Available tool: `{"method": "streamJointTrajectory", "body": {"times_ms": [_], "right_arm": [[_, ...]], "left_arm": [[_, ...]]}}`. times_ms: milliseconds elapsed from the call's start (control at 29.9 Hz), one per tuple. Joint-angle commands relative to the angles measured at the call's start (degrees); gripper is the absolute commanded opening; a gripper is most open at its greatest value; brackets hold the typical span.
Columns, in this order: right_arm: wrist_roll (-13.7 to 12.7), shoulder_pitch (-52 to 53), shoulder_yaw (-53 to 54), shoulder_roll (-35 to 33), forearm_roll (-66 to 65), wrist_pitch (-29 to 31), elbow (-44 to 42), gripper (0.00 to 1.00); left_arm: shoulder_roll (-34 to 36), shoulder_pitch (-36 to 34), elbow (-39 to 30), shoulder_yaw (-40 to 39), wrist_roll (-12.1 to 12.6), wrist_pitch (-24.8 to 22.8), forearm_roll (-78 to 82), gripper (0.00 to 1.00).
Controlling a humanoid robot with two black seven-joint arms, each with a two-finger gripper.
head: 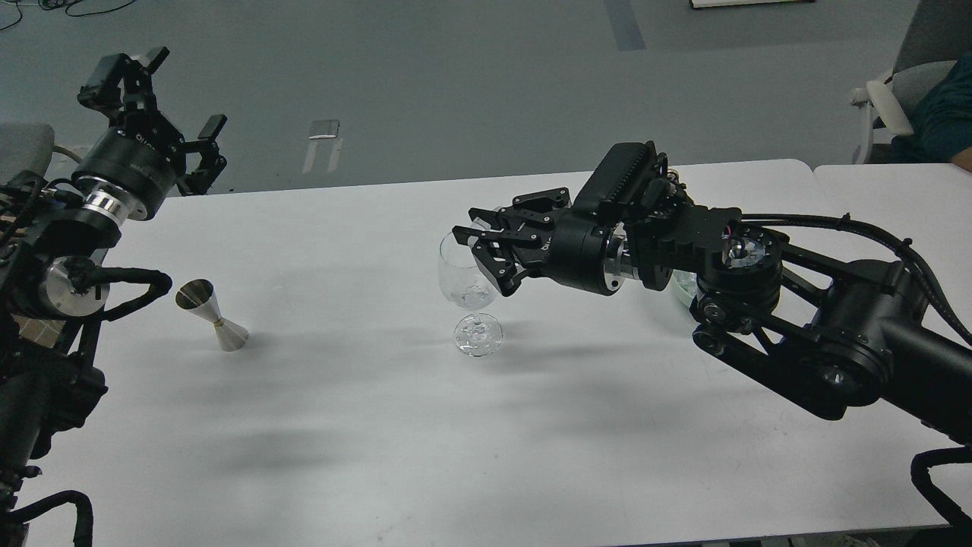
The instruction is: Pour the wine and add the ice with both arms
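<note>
Reaching over the rim of the wine glass (469, 275), right gripper (486, 251) with fingers nearly closed; any ice cube between them too small to tell. Left gripper (163, 114) raised far left, fingers wide, empty. Jigger (211, 314) upright, untouched: pouring seemingly pending. Ice bowl (683, 285) mostly hidden behind the right arm.

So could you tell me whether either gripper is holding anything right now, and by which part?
The left gripper is open and empty. The right gripper, at the wine glass rim, may pinch an ice cube, but that cannot be told.
</note>
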Motion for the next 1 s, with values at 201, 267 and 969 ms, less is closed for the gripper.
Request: {"method": "streamJointTrajectory", "body": {"times_ms": [201, 267, 969], "right_arm": [[0.0, 0.1, 0.0, 0.2, 0.0, 0.0, -1.4, 0.05], [0.0, 0.1, 0.0, 0.2, 0.0, 0.0, -1.6, 0.05], [-0.1, 1.2, 0.0, 3.2, 0.0, 0.0, -4.0, 0.1]], "left_arm": [[-0.3, 0.4, 0.0, 0.0, -0.2, 0.0, 0.0, 0.98], [-0.4, 0.4, 0.0, 0.0, -0.2, 0.0, 0.0, 0.98], [-0.3, 0.5, 0.0, -0.2, -0.2, 0.0, 0.0, 0.98]]}}
